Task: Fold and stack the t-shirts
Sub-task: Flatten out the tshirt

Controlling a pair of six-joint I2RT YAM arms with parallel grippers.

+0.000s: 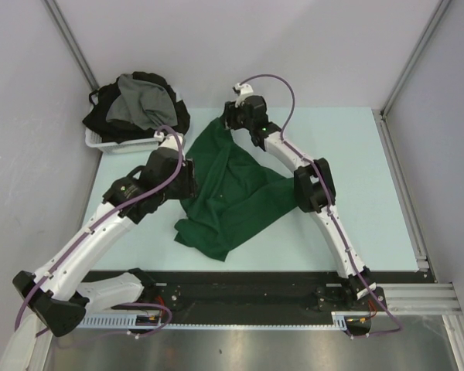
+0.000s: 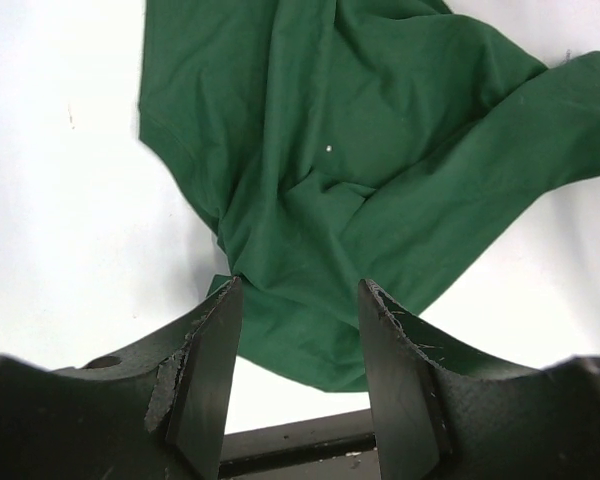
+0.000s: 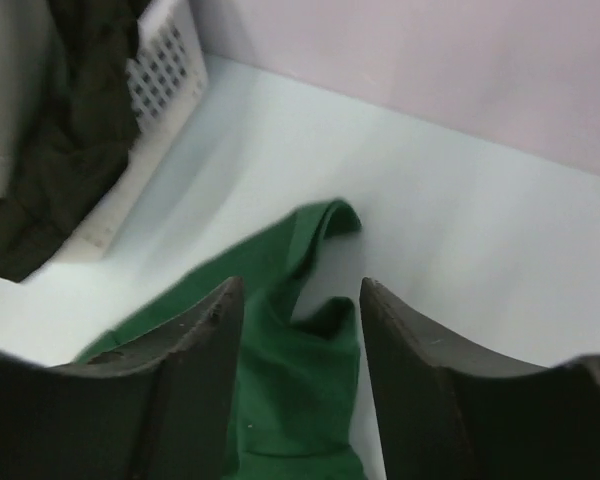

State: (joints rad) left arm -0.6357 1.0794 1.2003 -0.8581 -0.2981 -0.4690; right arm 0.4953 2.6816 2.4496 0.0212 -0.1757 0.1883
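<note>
One dark green t-shirt (image 1: 236, 193) lies crumpled in the middle of the table (image 1: 363, 154), so bunched that its sleeves and neck cannot be told apart. Its left edge runs under the left arm's wrist, and its right side disappears beneath the right arm's elbow. A tiny white speck (image 2: 328, 149) sits on the cloth, too small to identify. The left gripper (image 2: 300, 295) hangs over the shirt's left part with its fingers spread and nothing between them. The right gripper (image 3: 300, 290) is at the shirt's far tip, its fingers likewise apart with green folds lying below the gap; that view is blurred. The shirt's near hem stops short of the dark strip along the table's near edge, and bare table stretches to its right and beyond it. At the far left corner, a grey shirt (image 1: 139, 104) and black shirts (image 1: 100, 116) heap over a white basket (image 1: 124, 145), burying most of it.
</note>
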